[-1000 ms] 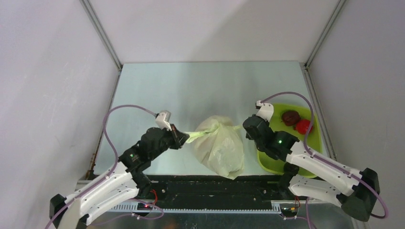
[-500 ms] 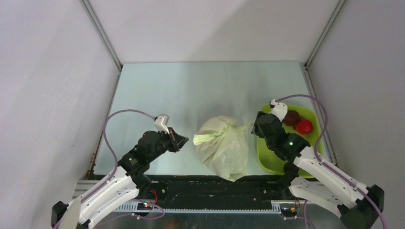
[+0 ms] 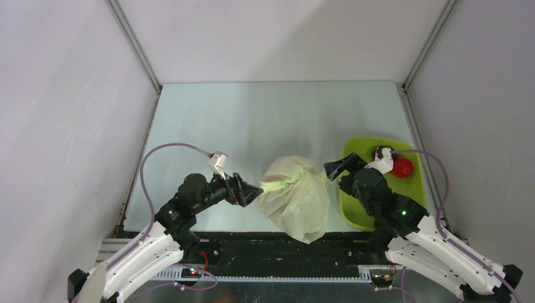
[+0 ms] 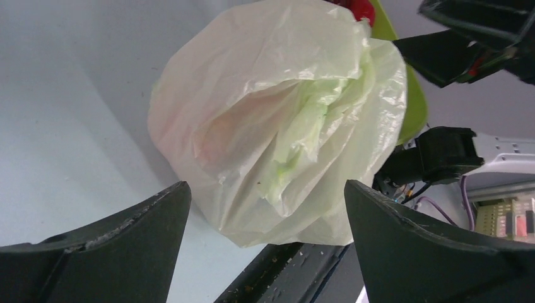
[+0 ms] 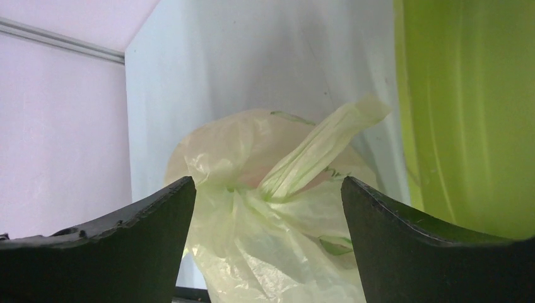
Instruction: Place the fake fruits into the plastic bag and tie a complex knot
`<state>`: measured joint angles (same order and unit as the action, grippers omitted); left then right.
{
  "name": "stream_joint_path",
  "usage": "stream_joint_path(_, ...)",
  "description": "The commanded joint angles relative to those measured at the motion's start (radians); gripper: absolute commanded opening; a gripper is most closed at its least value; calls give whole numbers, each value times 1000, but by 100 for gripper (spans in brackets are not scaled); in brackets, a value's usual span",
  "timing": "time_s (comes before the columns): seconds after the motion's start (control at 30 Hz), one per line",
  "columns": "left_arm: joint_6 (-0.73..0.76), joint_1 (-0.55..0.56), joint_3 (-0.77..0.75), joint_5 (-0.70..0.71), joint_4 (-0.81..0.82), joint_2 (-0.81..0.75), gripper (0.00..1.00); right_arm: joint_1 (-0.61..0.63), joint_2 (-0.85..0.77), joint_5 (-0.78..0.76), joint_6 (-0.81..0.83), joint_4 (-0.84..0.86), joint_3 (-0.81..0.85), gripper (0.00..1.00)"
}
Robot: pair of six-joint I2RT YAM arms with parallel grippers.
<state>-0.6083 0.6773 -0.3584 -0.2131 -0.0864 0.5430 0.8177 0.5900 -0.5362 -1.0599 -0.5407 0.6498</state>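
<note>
Count: one thin, crinkly, cream-white translucent plastic bag (image 3: 296, 199) is sitting bunched between the two arms. One glossy red round plastic fruit (image 3: 402, 166) is lying on one lime-green plastic tray (image 3: 363, 144) (bag contents not discernible). Left gripper (image 3: 257, 189) and right gripper (image 3: 333, 173) are flanking the bag, both gaping wide and gripping nothing.

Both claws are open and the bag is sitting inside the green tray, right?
Not quite. The left claw and right claw are both open, but the plastic bag sits on the table beside the green tray, not inside it. The top external view shows this.
</note>
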Motion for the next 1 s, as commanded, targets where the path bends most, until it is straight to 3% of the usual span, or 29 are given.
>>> stream_joint_path(0.0, 27, -2, -28, -66, 64, -20, 99, 58, 33, -85, -143, 25, -14, 90)
stream_joint_path(0.23, 47, 18, -37, -60, 62, 52, 97, 151, 75, -165, -261, 11, -50, 90)
stream_joint_path(0.47, 74, 92, -82, -29, 80, 147, 75, 135, 141, -184, -286, 51, -69, 89)
stream_joint_path(0.6, 96, 122, -113, -8, 82, 204, 72, 87, 171, -169, -251, 98, -71, 87)
stream_joint_path(0.8, 113, 148, -161, 19, 81, 277, 55, 27, 201, -138, -208, 176, -87, 81)
stream_joint_path(0.97, 118, 156, -168, 31, 80, 294, 28, -18, 220, -69, -170, 278, -116, 69)
